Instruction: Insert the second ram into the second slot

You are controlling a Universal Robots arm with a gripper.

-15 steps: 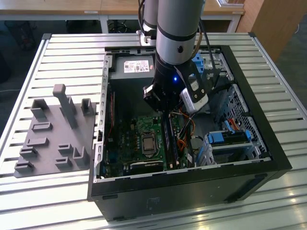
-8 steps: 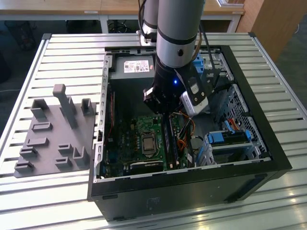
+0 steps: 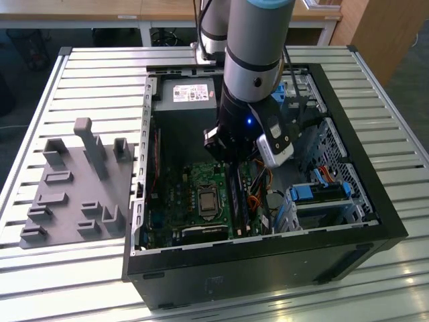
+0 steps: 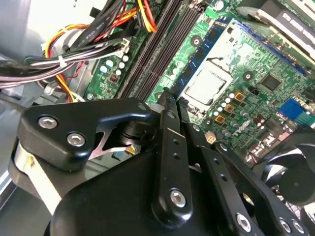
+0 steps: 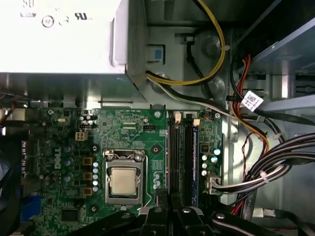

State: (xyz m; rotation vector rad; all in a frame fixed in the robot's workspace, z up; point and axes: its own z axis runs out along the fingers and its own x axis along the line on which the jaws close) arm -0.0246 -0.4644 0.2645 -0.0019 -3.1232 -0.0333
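Note:
My gripper (image 3: 232,163) is down inside the open computer case, over the near end of the black memory slots (image 5: 180,157) on the green motherboard (image 5: 128,132). In the second wrist view its two black fingers (image 4: 167,142) are closed on a thin blue ram stick, which shows between their tips. Another thin blue ram stick (image 5: 195,162) stands on edge in the bank of slots, on the side toward the cable bundle. It lies just beside the line of my fingertips, apart from them.
The CPU socket (image 5: 123,181) sits beside the slots. The silver power supply (image 5: 64,39) is at the back. Bundled cables (image 5: 275,162) run close along the slots' other side. Blue-fronted drive bays (image 3: 320,194) fill the case's right. A grey holder block (image 3: 77,184) rests on the slatted table, left of the case.

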